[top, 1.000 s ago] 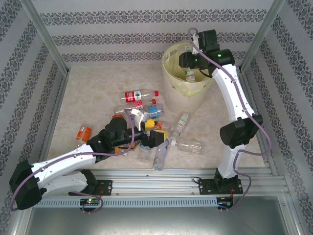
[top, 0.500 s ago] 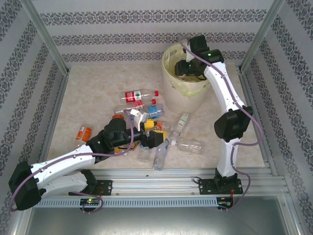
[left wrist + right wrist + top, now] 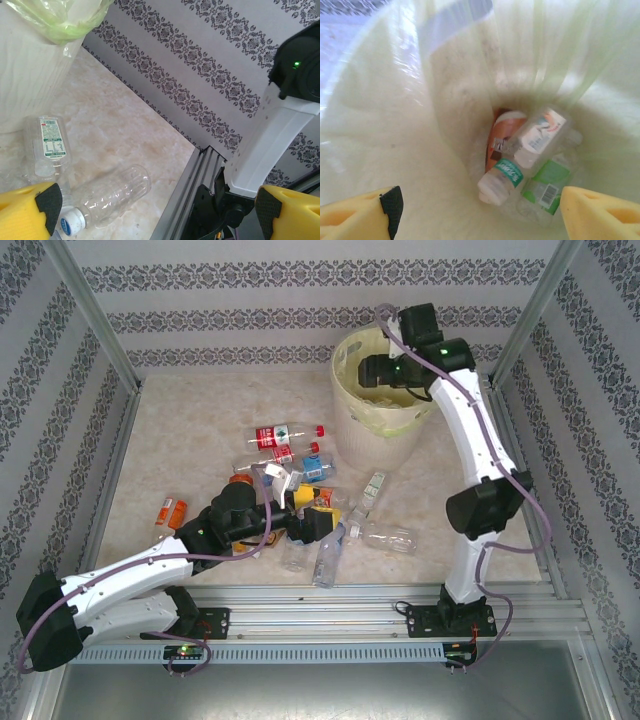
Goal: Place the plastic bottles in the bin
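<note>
Grey patterned wallpaper (image 3: 300, 315) closes in a beige marbled tabletop (image 3: 190, 430). Rising from its base, the right arm (image 3: 480, 450) bends at the elbow and leans toward the far wall, wrist turned down over the bin (image 3: 385, 440). The right gripper (image 3: 372, 372) hangs above the bin's mouth, its yellow fingers (image 3: 600, 215) spread wide with nothing between them. The left arm (image 3: 130, 575) is stretched diagonally from its base toward the middle of the table. The left gripper (image 3: 312, 512) hovers well above the scattered bottles, its fingers (image 3: 25, 215) fully apart and holding nothing.

The bin stands upright at the far side, lined with a yellowish bag. Several binned bottles (image 3: 520, 170) lie heaped at its bottom, pointing different ways.

On the table, a clear bottle (image 3: 107, 192) lies on its side, long axis across the table and white cap toward the left gripper. A red-labelled bottle (image 3: 285, 435) lies crosswise too, red cap toward the bin. A green-labelled bottle (image 3: 50, 145) lies diagonally near the bin's foot. A small orange bottle (image 3: 170, 510) lies well apart at the left.
</note>
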Controlling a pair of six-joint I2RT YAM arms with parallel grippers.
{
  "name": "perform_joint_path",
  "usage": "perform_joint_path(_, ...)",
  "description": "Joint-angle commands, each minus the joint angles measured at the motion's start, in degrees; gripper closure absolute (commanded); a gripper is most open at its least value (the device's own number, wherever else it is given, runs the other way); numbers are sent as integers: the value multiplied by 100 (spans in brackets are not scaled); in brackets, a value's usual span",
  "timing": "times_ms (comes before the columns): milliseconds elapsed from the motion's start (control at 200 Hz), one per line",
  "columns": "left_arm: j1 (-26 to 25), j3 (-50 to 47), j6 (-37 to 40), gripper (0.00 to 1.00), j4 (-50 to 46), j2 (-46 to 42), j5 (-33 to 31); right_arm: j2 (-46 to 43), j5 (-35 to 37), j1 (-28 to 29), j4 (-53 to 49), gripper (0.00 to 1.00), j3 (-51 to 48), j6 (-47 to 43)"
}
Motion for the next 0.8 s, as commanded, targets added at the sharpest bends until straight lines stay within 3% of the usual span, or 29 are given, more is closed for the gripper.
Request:
perform_joint_path(0,-59,-21,31,0,15,-101,-12,-665,97,16,-19,17,-253,-196)
perform_joint_path(260,-63,143,355,0,-716,-121,101,-2131,116,163,126,18,-1714,-177)
perform_joint_path(400,-63,245,537,0,-1146,-168,312,-3095,520,381,176,18,-2881,220)
perform_joint_path(540,-63,176,559,0,-926,-127,686,-4042,590,578,400,18,-4353,780)
perform_joint_path(794,-61,116,347,0,-541,103,772,-5123,747,856,1112,14,-6629,2077)
